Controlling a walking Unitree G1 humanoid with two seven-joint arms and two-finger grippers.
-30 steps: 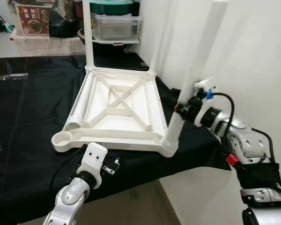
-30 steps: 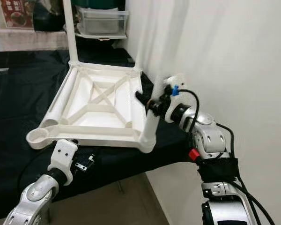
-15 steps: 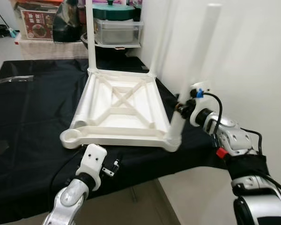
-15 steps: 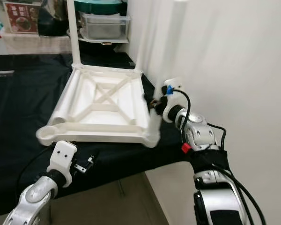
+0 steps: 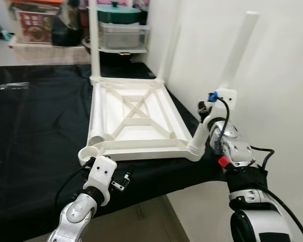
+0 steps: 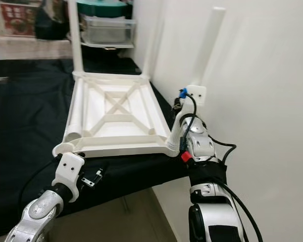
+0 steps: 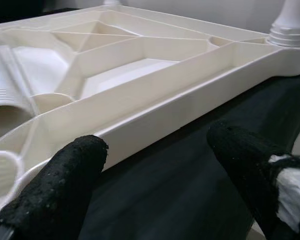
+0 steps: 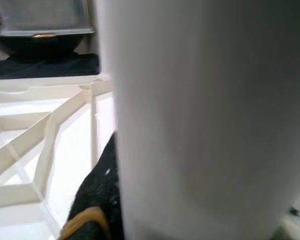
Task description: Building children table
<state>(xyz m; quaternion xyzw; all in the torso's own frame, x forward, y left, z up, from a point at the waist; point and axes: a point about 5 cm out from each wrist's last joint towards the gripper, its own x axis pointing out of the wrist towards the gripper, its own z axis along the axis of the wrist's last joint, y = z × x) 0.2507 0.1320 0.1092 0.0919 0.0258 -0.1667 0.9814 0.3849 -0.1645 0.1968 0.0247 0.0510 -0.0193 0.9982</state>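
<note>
Since a second ago the leg (image 5: pixel 227 78) in my right gripper (image 5: pixel 208 117) has tipped toward the wall, foot in the near corner of the upturned tabletop (image 5: pixel 134 118) on the cloth, so forcing it could cross-thread, while my left gripper (image 7: pixel 155 165) hovers spread.

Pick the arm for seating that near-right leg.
Right. Its claw is clamped on the leg standing in the tabletop's corner; the left claw sits open, off the near rim.
</note>
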